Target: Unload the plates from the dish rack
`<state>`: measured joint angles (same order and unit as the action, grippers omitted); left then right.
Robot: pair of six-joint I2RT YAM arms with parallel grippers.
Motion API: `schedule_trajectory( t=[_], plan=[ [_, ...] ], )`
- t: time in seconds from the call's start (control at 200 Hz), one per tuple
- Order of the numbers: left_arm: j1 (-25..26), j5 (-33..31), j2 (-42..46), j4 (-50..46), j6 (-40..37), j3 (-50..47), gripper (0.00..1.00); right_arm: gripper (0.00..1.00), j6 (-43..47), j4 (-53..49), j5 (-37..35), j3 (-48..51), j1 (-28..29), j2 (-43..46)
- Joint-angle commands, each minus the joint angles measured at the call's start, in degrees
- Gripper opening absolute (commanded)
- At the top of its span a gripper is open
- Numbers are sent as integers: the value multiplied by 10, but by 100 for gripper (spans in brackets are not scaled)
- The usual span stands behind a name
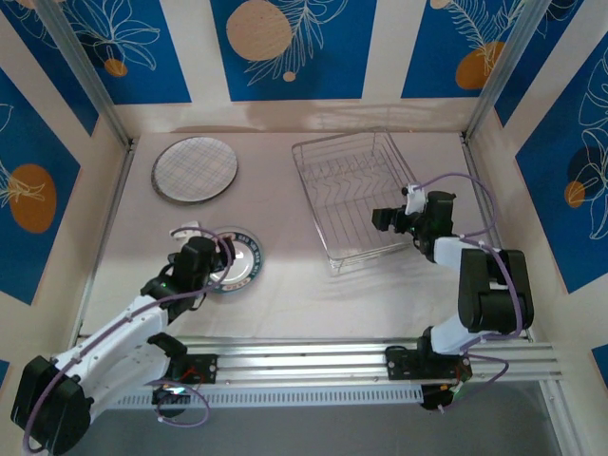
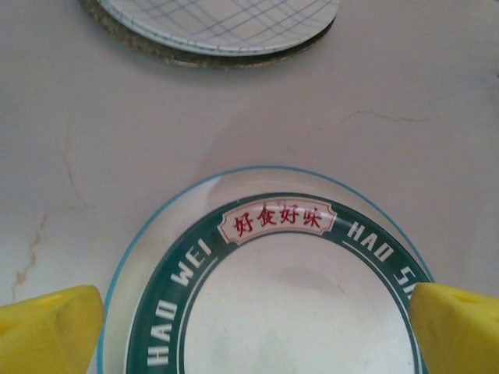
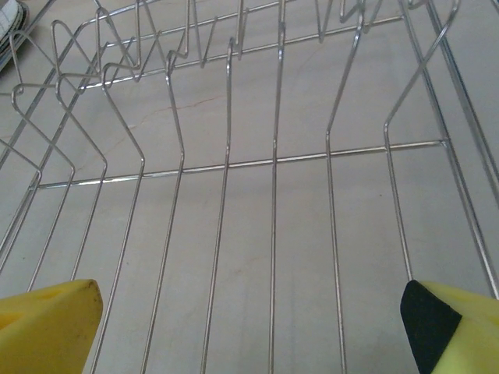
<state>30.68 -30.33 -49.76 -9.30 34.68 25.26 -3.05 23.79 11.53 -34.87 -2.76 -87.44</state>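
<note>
The dish rack point(image 1: 356, 195) is a silver wire basket at the centre right, and no plate stands in its slots point(image 3: 274, 160). A stack of plates point(image 1: 195, 169) topped by a grid-patterned one lies flat at the back left point(image 2: 218, 23). A dark-green-rimmed plate point(image 1: 242, 258) with red characters lies flat on the table point(image 2: 265, 312). My left gripper point(image 1: 214, 264) hovers over its left side, open, with a yellow finger to either side point(image 2: 257, 327). My right gripper point(image 1: 380, 220) reaches in over the rack's right side, open with nothing between its fingers point(image 3: 249, 327).
Cream walls with blue patterned panels enclose the table on three sides. An aluminium rail point(image 1: 361, 361) runs along the near edge, where both arm bases sit. Bare tabletop point(image 1: 304, 294) lies between the green-rimmed plate and the rack.
</note>
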Motion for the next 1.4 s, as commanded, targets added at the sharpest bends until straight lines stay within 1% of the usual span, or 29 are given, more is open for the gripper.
schedule_trajectory(
  t=[0.0, 0.13, 0.285, 0.345, 0.395, 0.52, 0.675, 0.845, 0.95, 0.99, 1.035, 1.075, 1.12, 1.145, 1.175, 1.225, 1.255, 1.275, 1.3, 1.35, 1.38, 1.395],
  plan=[
    [5, -43, -4, 69, -66, -17, 100, 99, 9, 68, -7, 24, 8, 10],
    [5, -58, -5, 140, -120, -45, 100, 99, 5, 178, -25, 91, 10, 23],
    [4, -66, -23, 224, -183, -71, 100, 99, -15, 205, -51, 103, 3, 10],
    [2, -68, -40, 254, -194, -78, 100, 99, -20, 245, -68, 116, 6, -3],
    [-1, -63, -59, 284, -198, -84, 100, 99, -18, 224, -69, 112, 6, 2],
    [-5, -60, -121, 338, -202, -84, 100, 99, -18, 235, -73, 113, 7, 0],
    [-6, -37, -218, 420, -223, -78, 100, 99, -17, 235, -74, 115, 8, 2],
    [-5, 16, -345, 591, -298, -76, 100, 99, -16, 233, -80, 115, 11, 3],
    [-5, 0, -417, 705, -319, -79, 100, 99, -15, 232, -83, 114, 11, 3],
    [-5, -1, -436, 766, -334, -87, 100, 99, -15, 232, -84, 115, 13, 3],
    [-1, -7, -441, 835, -354, -100, 100, 99, -15, 232, -85, 114, 12, 3],
    [9, -30, -428, 869, -369, -108, 100, 99, -15, 232, -85, 114, 13, 3],
    [21, -51, -376, 832, -380, -105, 100, 99, -15, 232, -85, 114, 13, 3],
    [24, -57, -336, 762, -374, -96, 100, 99, -15, 232, -85, 114, 13, 2],
    [24, -57, -275, 644, -357, -77, 100, 99, -15, 232, -85, 114, 13, 2],
    [16, -57, -185, 393, -306, -12, 100, 99, -15, 232, -85, 114, 13, 2],
    [10, -66, -156, 301, -304, 15, 100, 99, -15, 231, -85, 114, 13, 3],
    [9, -76, -141, 277, -310, 21, 100, 99, -15, 232, -85, 113, 13, 3],
    [8, -82, -124, 270, -329, 15, 100, 99, -15, 232, -85, 113, 14, 2],
    [-6, -76, -91, 305, -353, -19, 100, 99, -15, 232, -85, 114, 14, 2],
    [-26, -68, -80, 339, -356, -44, 100, 99, -15, 232, -85, 114, 13, 3],
    [-37, -66, -73, 328, -348, -45, 100, 99, -15, 231, -86, 114, 14, 3]
  ],
)
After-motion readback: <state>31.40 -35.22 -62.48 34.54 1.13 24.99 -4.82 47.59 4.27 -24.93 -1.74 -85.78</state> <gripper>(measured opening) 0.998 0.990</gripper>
